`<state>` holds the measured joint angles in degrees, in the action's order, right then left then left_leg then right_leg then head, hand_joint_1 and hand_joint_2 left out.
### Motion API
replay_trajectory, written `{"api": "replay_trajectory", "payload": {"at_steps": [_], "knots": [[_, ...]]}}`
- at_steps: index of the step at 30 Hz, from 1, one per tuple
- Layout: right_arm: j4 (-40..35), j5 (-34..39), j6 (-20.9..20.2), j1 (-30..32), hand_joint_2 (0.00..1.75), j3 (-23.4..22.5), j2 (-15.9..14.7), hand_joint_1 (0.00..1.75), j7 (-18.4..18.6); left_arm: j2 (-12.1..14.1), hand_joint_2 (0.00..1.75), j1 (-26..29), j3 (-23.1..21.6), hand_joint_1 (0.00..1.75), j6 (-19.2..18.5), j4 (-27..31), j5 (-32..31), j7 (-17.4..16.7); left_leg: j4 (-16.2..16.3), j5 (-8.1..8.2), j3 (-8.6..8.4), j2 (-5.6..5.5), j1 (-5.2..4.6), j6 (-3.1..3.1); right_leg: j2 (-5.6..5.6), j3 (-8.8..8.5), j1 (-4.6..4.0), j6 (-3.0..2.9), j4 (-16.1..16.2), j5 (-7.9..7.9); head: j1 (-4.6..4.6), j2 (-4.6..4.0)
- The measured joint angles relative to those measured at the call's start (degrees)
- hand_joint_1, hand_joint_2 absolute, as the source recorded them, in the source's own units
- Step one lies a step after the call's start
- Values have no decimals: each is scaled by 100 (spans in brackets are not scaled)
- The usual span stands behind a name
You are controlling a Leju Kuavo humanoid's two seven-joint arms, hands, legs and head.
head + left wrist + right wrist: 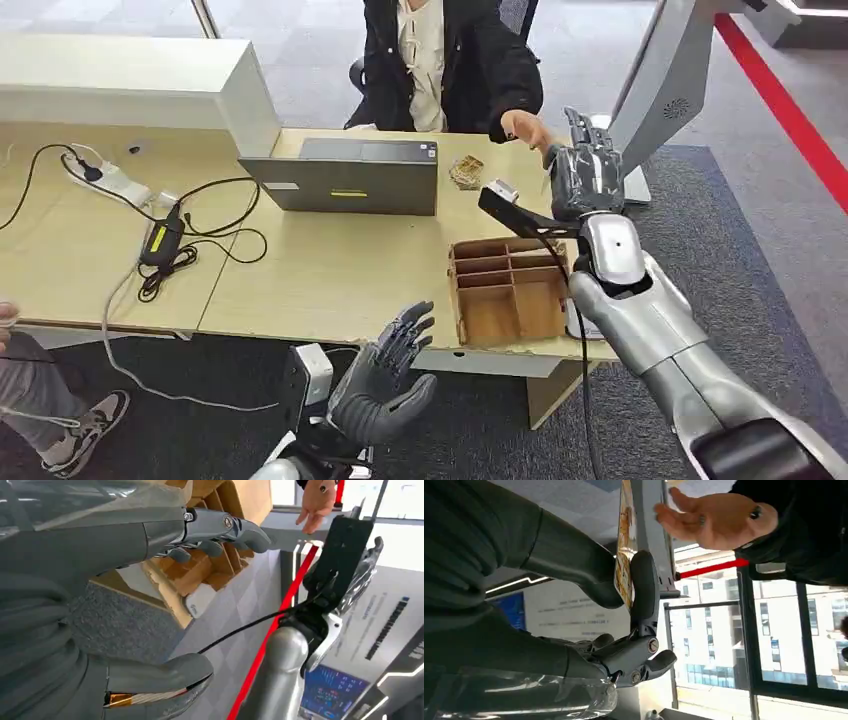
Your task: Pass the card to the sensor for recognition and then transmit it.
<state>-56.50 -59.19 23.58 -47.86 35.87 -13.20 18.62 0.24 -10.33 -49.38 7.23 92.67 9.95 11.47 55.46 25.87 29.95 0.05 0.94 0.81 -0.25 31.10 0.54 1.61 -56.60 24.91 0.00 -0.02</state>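
My right hand (585, 178) is raised over the desk's far right, just short of a person's open hand (524, 130). The right wrist view shows the card (624, 555) edge-on, pinched between the thumb and a finger of my right hand (644, 595), with the person's palm (709, 517) spread close beyond it. A small white device (503, 189), possibly the sensor, lies on the desk right beside the wooden box. My left hand (392, 375) hovers in front of the desk's front edge, fingers (220, 527) spread and holding nothing.
A wooden divided box (505, 290) sits at the desk's front right. A grey laptop (350, 175) stands mid-desk, with a small woven item (465, 171) beside it. A power strip (105, 180), adapter (160, 240) and cables lie left. A person in black (440, 60) sits behind the desk.
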Motion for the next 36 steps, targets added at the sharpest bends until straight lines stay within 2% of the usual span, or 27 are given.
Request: {"api": "replay_trajectory", "payload": {"at_steps": [8,9,10,15,19,25,26,27,36], "knots": [[208,125,-2,-200,175,24,107,175,-138,-20,175,-47,-26,0,-55,-31,22,0,0,-1,0,1,0,0,0,0,0,-1,0,-1,0,0],[384,233,0,-336,175,37,190,175,-235,-35,175,-72,-44,0,-81,-57,26,0,0,-1,0,0,0,0,0,0,0,-1,-1,-1,-2,0],[925,419,46,-733,175,94,501,175,-382,-55,175,-132,-90,0,-133,-129,42,2,0,-4,0,-1,1,-1,0,2,-1,-2,-2,-1,0,0],[1676,439,61,-1117,175,168,942,175,-369,-66,175,-181,-122,0,-157,-225,41,2,-1,-4,2,-1,1,0,0,5,-2,-2,-3,-1,0,0],[2092,566,42,-1258,175,205,1172,175,-369,-66,175,-180,-122,0,-157,-275,41,33,0,-4,4,-1,1,0,0,5,-1,-2,-2,-1,-2,0],[2500,644,59,-1297,175,256,1340,175,-371,-74,175,-114,-120,0,-127,-315,35,125,0,-4,5,-1,0,-1,0,5,0,-1,-2,-2,-2,0],[2540,647,61,-1296,175,262,1355,122,-373,-90,175,-70,-118,0,-107,-315,17,129,1,-4,5,-1,0,-1,0,6,0,-1,-2,-2,0,0],[2585,642,61,-1297,175,267,1379,0,-376,-109,175,-30,-118,0,-87,-315,-18,129,1,-4,6,-3,0,-1,0,6,0,-1,-2,-1,0,0],[2869,671,22,-1323,175,332,1510,0,-216,-162,175,71,-116,0,-57,-315,-35,127,0,-4,5,-2,0,-1,0,7,-1,-1,-2,-1,0,0]]}}
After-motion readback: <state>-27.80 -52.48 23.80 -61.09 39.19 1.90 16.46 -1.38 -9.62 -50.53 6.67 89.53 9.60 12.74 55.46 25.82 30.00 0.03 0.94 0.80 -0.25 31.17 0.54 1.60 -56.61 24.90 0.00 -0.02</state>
